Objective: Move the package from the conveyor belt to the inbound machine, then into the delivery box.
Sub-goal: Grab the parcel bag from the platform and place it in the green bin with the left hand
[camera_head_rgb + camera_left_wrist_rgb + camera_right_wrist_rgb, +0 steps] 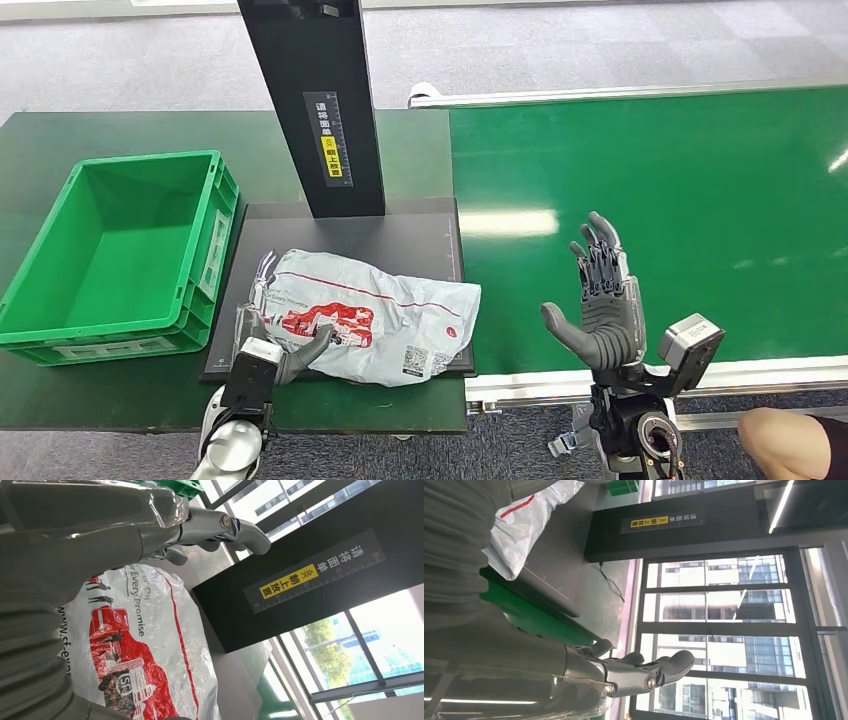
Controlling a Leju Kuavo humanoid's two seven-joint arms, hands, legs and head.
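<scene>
Closest to the camera, the left hand (283, 352) reaches up from the near edge of the dark machine plate (420, 225) and hovers above the near left part of the package (370, 315). Its thumb is held above the red print of the bag and its fingers spread over the bag's left end; it does not grip the plastic. In the left wrist view the fingers (220, 527) stretch out above the package (145, 650), close to the plastic.

A white plastic mailer with red printing and small labels, the package lies flat and crumpled on the plate, across its near half, its right end reaching the plate's near right corner. From the far edge of the plate rises a black post (315, 100) with a yellow sticker (330, 155).

Just beside the plate's left edge stands the green crate (70, 330), touching or nearly touching it, on a dark green table (60, 130).

On the plate's right side runs the green conveyor belt (680, 180). Above its near edge the right hand (600, 305) hangs with palm open, fingers close together, holding nothing. The right wrist view shows its fingers (659, 667) loosely extended, with the package's end (524, 525) well apart from them.

A person's knee (790, 445) shows on the near side of the belt, at the right.
</scene>
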